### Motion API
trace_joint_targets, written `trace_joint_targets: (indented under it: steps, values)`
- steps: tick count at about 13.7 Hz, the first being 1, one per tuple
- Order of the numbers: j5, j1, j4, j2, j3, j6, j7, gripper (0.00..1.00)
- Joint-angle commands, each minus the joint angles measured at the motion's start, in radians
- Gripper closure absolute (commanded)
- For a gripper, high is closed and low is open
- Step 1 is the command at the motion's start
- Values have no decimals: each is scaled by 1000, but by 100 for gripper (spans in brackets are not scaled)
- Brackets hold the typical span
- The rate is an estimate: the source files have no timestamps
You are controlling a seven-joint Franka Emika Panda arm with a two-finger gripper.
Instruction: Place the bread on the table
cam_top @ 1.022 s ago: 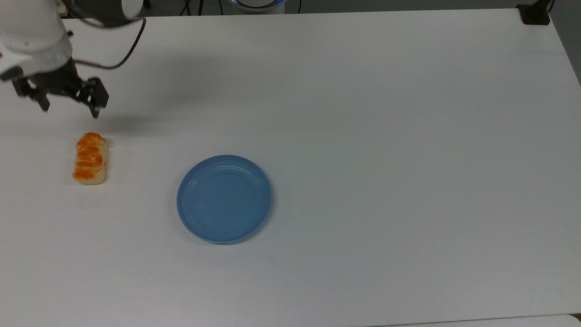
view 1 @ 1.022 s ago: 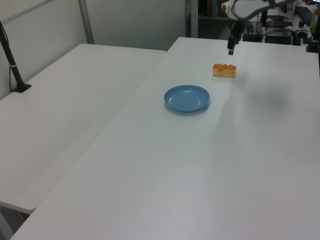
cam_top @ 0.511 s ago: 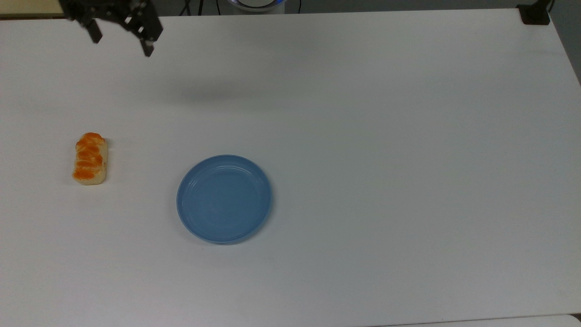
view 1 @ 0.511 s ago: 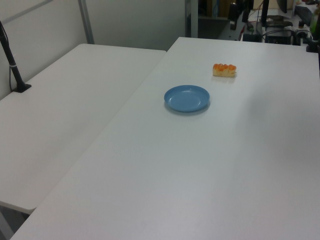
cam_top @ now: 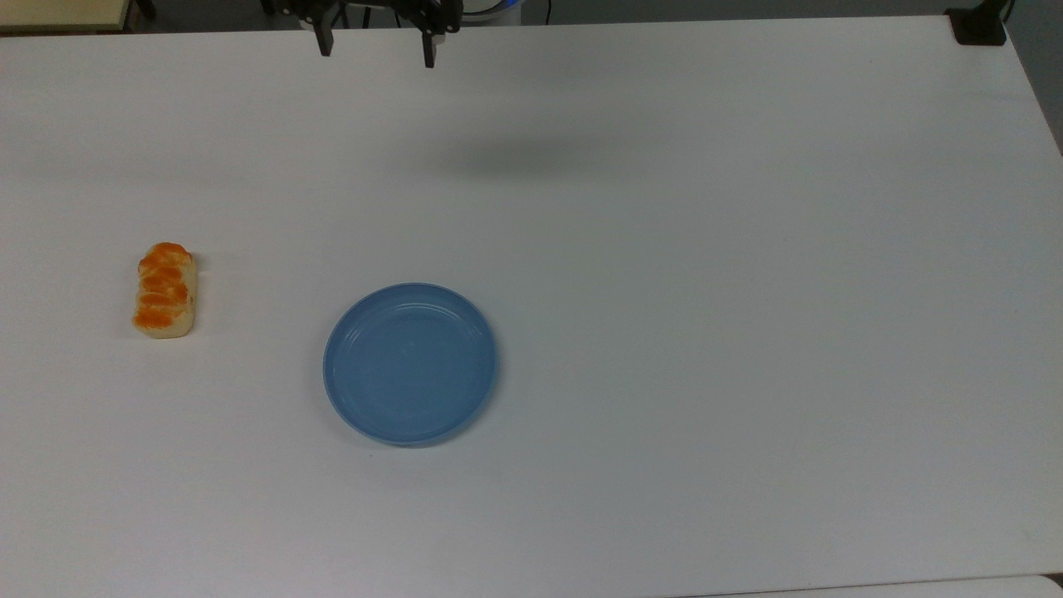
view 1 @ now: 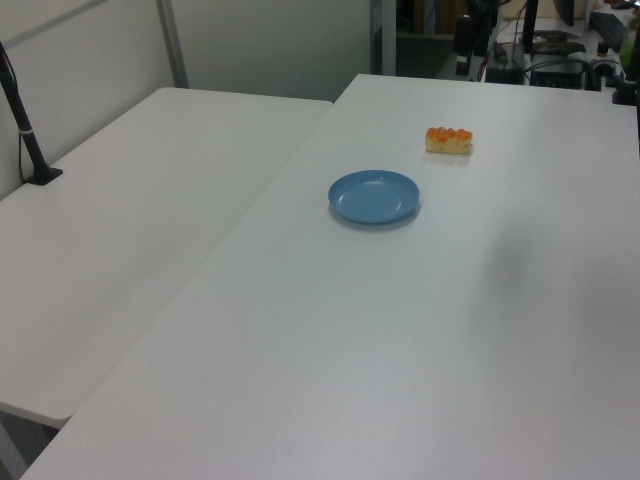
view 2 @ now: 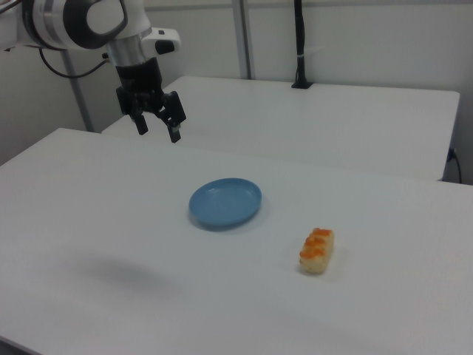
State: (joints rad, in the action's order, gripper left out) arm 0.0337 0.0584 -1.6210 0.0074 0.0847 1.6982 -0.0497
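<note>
The bread (cam_top: 165, 290) is lying flat on the table (cam_top: 747, 291) near the top view's left edge, well apart from the blue plate (cam_top: 410, 363) sitting nearer the middle, while the gripper (view 2: 157, 127) is hanging high over the table with its fingers (view 2: 176, 134) spread wide, holding nothing.

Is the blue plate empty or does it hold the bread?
Empty. The blue plate shows only its bare inside; the bread lies apart on the table.

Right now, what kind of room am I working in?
Probably a robotics lab: plain white table, cables and equipment at the back, a robot arm above a plate and toy-like bread.
</note>
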Motion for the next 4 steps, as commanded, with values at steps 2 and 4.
trace_joint_targets:
  steps: [2, 4]
  values:
    - [-6, 24, -30, -17, 29, -5, 39, 0]
    - [-8, 26, -28, -15, 29, -5, 39, 0]
